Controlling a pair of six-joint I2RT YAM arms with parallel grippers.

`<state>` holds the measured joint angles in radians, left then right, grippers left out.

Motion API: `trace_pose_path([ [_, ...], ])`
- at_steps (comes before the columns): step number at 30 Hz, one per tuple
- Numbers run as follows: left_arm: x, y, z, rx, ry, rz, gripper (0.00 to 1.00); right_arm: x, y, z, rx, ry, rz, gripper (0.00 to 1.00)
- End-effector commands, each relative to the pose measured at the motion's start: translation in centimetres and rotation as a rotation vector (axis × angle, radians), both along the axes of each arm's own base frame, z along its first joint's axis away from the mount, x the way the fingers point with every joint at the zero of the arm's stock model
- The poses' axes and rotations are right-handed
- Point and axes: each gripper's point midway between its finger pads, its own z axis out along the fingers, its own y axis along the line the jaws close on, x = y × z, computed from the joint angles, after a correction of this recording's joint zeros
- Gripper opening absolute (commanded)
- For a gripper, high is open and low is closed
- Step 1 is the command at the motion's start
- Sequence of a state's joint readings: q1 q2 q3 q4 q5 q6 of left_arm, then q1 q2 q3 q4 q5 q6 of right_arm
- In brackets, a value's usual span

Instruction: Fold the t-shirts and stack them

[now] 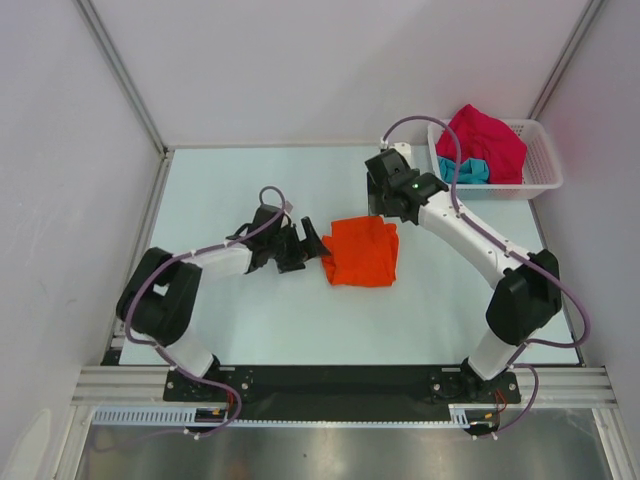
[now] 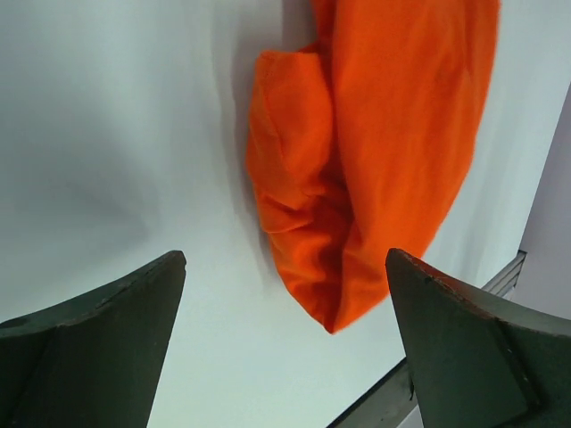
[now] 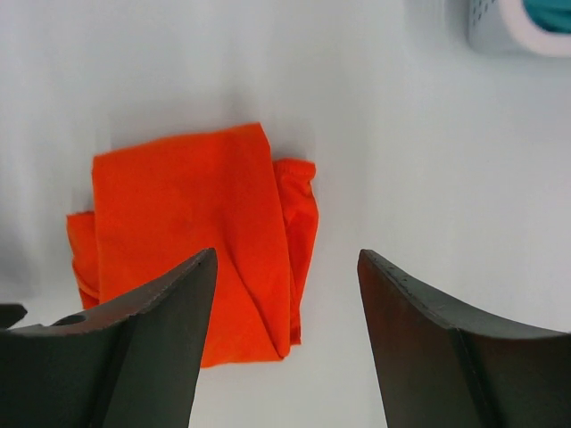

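The orange t-shirt [image 1: 362, 251] lies folded in a rough square at the middle of the table. It also shows in the left wrist view [image 2: 375, 143] and the right wrist view [image 3: 192, 232]. My left gripper [image 1: 307, 246] is open and empty just left of the shirt's left edge, low over the table. My right gripper [image 1: 385, 203] is open and empty above the shirt's far edge. A crimson-pink t-shirt [image 1: 487, 140] and a teal one [image 1: 464, 169] lie bunched in the basket.
A white lattice basket [image 1: 545, 150] stands at the back right corner; its corner shows in the right wrist view [image 3: 513, 27]. Metal frame posts and white walls ring the table. The table's near edge rail [image 2: 393, 397] shows in the left wrist view.
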<state>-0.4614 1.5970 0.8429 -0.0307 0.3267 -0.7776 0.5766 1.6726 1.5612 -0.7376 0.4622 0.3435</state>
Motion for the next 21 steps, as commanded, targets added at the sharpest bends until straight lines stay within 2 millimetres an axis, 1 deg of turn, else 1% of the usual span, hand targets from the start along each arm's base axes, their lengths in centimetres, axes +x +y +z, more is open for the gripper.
trace_pose_path([
  [1, 0.4, -1.8, -1.4, -0.105, 0.01, -0.019, 1.0, -1.9, -0.7, -0.2, -0.009, 0.022, -0.011, 0.7],
  [2, 0.0, -1.8, -2.7, -0.108, 0.044, -0.023, 1.0, -2.1, -0.8, -0.3, -0.009, 0.022, -0.014, 0.7],
  [4, -0.2, -2.5, -3.1, -0.151, 0.059, -0.042, 0.99, -2.4, -1.1, -0.6, -0.015, 0.028, -0.018, 0.7],
  [5, -0.8, -2.6, -4.5, -0.154, 0.094, -0.047, 0.99, -2.5, -1.3, -0.6, -0.019, 0.029, -0.023, 0.7],
  [7, -1.1, -3.4, -4.8, -0.2, 0.103, -0.06, 1.0, -2.6, -1.4, -0.9, -0.029, 0.039, -0.027, 0.7],
  [8, -1.9, -3.5, -6.0, -0.198, 0.133, -0.065, 1.0, -2.7, -1.5, -1.0, -0.035, 0.044, -0.027, 0.7],
  [9, -2.3, -3.8, -6.3, -0.208, 0.151, -0.063, 1.0, -2.6, -1.5, -1.0, -0.038, 0.042, -0.027, 0.7],
  [10, -2.2, -4.2, -6.2, -0.233, 0.134, -0.069, 1.0, -2.6, -1.6, -1.0, -0.04, 0.044, -0.029, 0.7],
  [11, -2.9, -4.1, -7.1, -0.237, 0.162, -0.067, 0.99, -2.5, -1.5, -1.1, -0.044, 0.044, -0.029, 0.7],
  [13, -2.8, -4.4, -7.2, -0.262, 0.168, -0.063, 0.99, -2.5, -1.6, -1.2, -0.054, 0.049, -0.03, 0.7],
  [16, -2.8, -4.7, -7.9, -0.264, 0.186, -0.072, 0.99, -2.4, -1.5, -1.3, -0.058, 0.057, -0.03, 0.7],
  [20, -2.9, -5.9, -8.4, -0.274, 0.208, -0.079, 1.0, -2.3, -1.1, -1.0, -0.06, 0.055, -0.027, 0.7],
  [21, -3.0, -6.1, -8.5, -0.278, 0.212, -0.08, 0.97, -2.4, -1.1, -1.0, -0.063, 0.06, -0.027, 0.7],
])
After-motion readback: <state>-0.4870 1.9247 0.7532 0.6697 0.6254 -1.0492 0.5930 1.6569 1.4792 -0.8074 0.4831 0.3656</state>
